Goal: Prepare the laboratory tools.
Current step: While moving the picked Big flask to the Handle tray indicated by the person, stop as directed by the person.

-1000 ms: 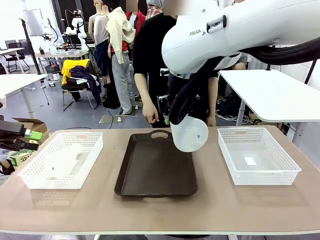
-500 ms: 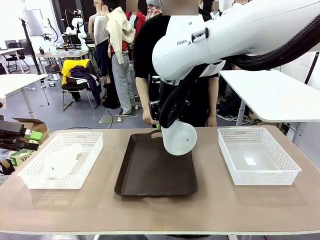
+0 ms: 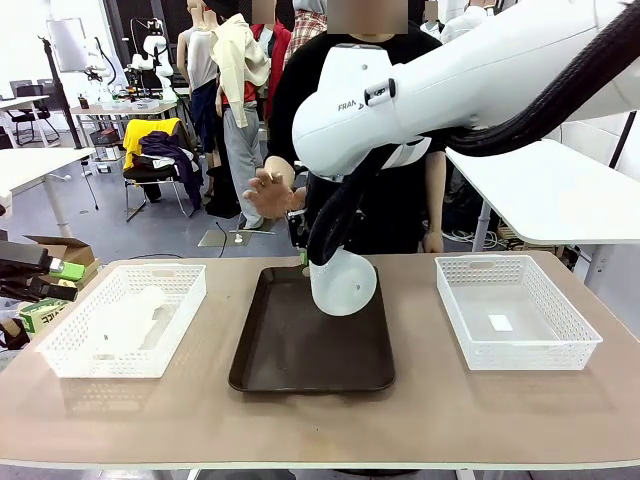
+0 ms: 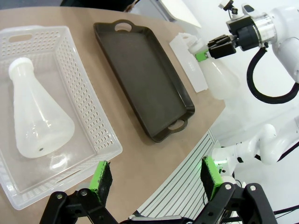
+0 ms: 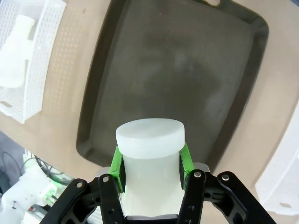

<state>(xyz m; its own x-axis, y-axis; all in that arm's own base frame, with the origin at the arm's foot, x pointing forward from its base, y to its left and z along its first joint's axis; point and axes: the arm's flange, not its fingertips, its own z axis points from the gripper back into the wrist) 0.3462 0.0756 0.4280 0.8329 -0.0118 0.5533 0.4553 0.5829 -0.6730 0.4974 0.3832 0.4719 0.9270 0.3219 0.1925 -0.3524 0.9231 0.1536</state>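
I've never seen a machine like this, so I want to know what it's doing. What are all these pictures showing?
It is a robot with two white arms at a table. A person stands at the far side with one hand raised. The front picture looks across the table. The other two come from a camera on each arm's wrist, looking along that arm's jaws.

On the table sits a dark brown tray, with the left basket and the right basket, both white mesh, beside it.

The right arm has its jaws shut on the neck of a frosted white conical flask and holds it tilted over the tray. A second flask lies on its side in the left basket. The left arm's jaws are open and hold nothing, hovering near that basket.
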